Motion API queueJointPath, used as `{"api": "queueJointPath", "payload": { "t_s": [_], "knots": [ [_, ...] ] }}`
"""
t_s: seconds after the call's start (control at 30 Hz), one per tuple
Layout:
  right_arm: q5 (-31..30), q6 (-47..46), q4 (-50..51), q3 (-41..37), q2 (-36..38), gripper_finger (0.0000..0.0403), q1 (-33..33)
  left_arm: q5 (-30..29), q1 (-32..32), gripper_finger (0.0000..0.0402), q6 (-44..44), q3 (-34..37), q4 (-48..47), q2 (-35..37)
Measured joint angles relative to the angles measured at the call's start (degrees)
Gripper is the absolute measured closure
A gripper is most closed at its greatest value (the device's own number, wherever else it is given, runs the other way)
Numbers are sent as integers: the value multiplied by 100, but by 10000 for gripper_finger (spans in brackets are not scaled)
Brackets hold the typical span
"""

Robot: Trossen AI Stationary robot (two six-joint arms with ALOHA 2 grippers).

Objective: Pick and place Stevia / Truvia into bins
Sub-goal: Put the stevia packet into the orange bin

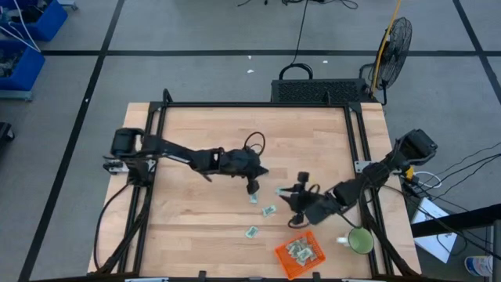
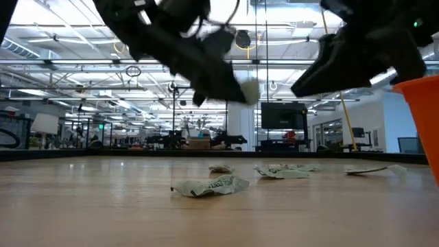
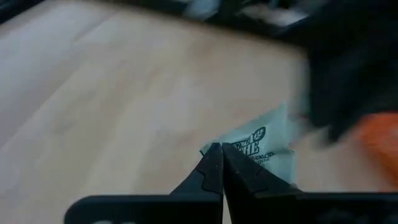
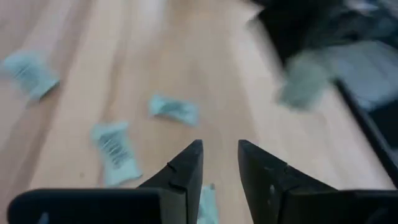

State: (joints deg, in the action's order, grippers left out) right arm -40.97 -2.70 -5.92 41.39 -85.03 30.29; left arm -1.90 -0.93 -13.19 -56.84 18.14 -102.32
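Left hand (image 3: 217, 163) — shut on one sachet (image 3: 264, 149), above mid-table. Carry it clear over the basket (image 1: 298, 252) before you let go. Right hand (image 4: 221, 163) — narrowly parted, empty, near loose sachets (image 4: 115, 150).

Orange basket (image 2: 423, 116) cut off at frame edge

- Overhead, facing straight down on the whole light wooden table (image 1: 211, 157); square orange mesh plastic basket (image 1: 299, 252) at its near edge.
- Level with the tabletop, facing across it to the room; same basket (image 2: 424, 116) at right edge.
- Left wrist: close above the wood, basket's orange blur (image 3: 379, 140) ahead.
- Right wrist: close, facing away over pale green paper sachets (image 4: 115, 152) also seen overhead (image 1: 268, 210).
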Motion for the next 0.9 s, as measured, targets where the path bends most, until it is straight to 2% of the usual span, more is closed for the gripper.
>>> {"api": "queueJointPath", "payload": {
  "t_s": [0.07, 0.17, 0.23, 0.37, 0.57, 0.67, 0.9],
  "knots": [
    [371, 634, -165, 0, -2, 313, -206, 397, -105, 398, 73, -4, 55, 155],
    [345, 1273, -856, 0, -2, 316, -405, 954, -242, 397, 105, -4, 11, 290],
    [483, 1550, -1396, 0, -2, 316, -521, 1117, -343, 399, 109, -4, -32, 317],
    [1144, 1814, -2012, -9, -7, 314, -709, 1193, -513, 397, 188, -3, -51, 323],
    [2429, 1811, -2362, -9, -9, 317, -946, 1195, -666, 396, 248, -4, -67, 318],
    [2621, 1864, -2530, -9, -8, 319, -986, 1186, -684, 399, 238, -2, -64, 317],
    [2623, 2037, -2644, 1, -4, 346, -987, 938, -682, 397, 45, -4, -52, 317]
  ]
}}
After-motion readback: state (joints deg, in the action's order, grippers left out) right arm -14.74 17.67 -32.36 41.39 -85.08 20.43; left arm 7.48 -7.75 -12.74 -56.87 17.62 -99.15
